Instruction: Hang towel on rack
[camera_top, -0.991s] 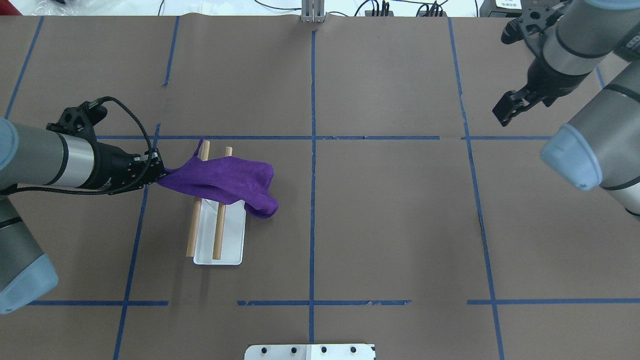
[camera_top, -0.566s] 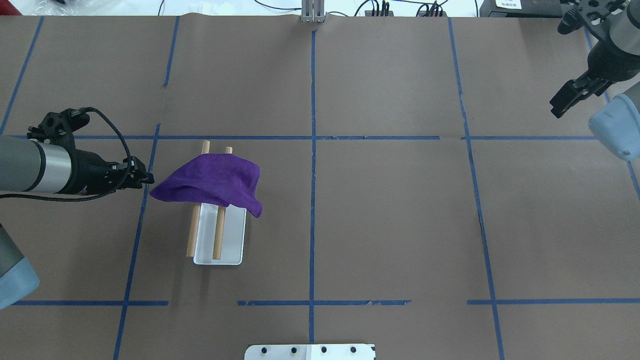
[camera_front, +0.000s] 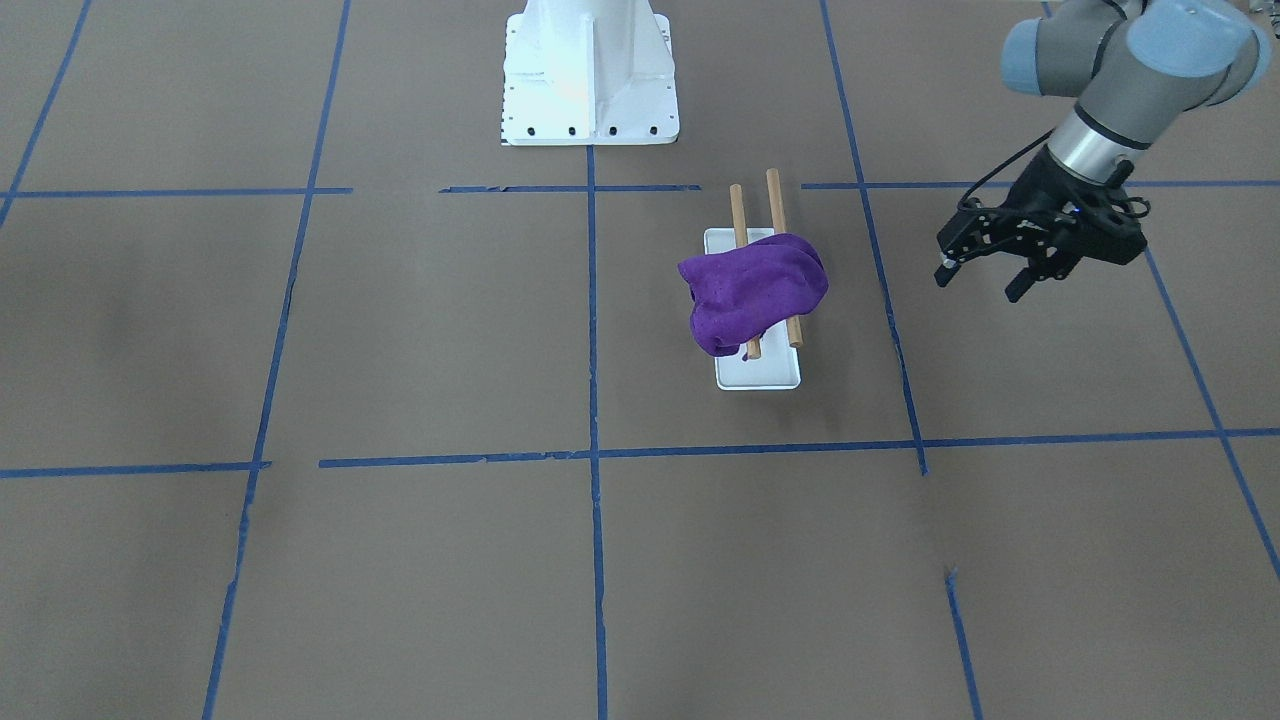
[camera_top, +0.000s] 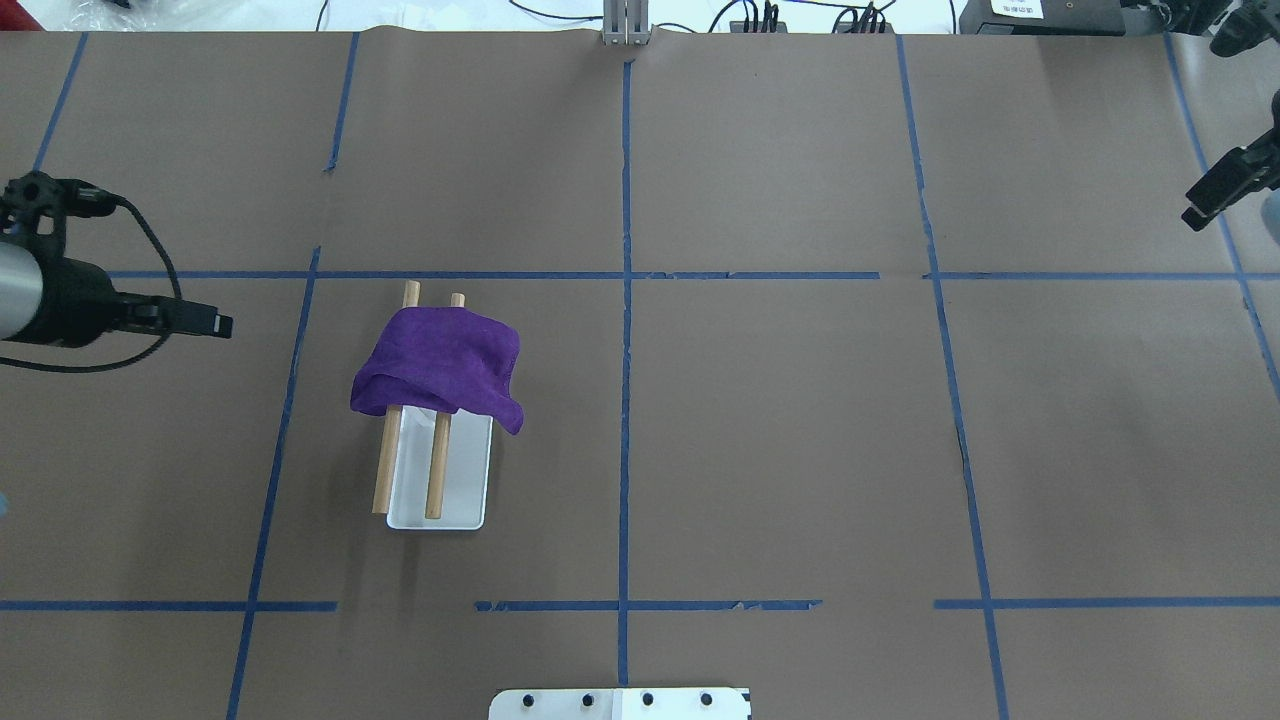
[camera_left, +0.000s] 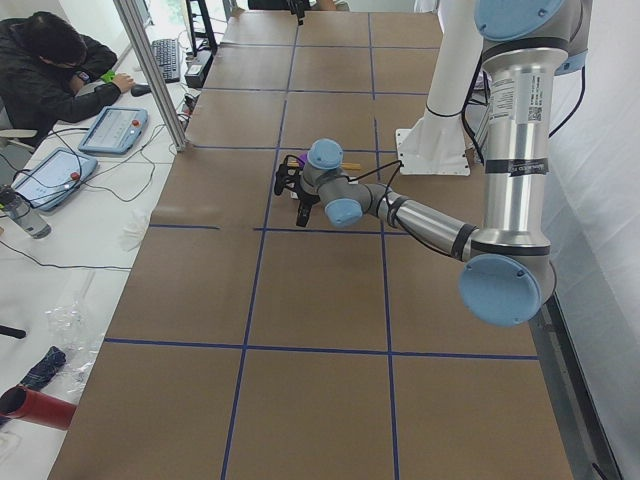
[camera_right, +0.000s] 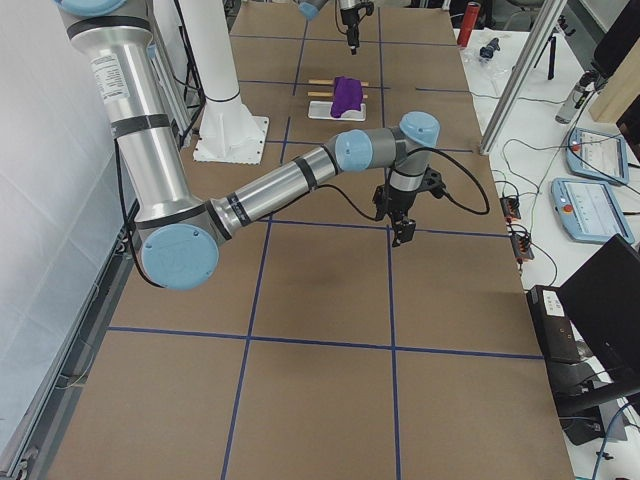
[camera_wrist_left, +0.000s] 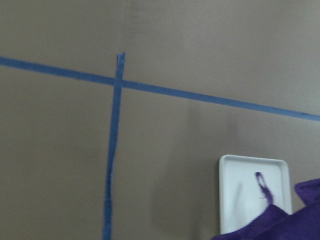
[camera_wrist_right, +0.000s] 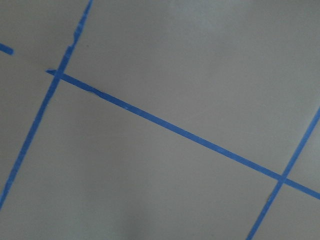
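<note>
Pedestal plate (camera_top: 620, 704) sits closest to me, at the table's near edge. Further out stands the rack (camera_top: 470, 485), and the purple towel (camera_top: 440, 362) lies draped over both wooden rods (camera_top: 437, 470), covering their far stretch, with one corner drooping on the right. Level with it, my left gripper (camera_front: 977, 287) hangs wide and empty, well apart from the rack. My right gripper (camera_top: 1205, 200) is farthest; it is spread wide.

Towel (camera_top: 437, 362) atop rack (camera_top: 466, 482) (on robot's left side)
</note>
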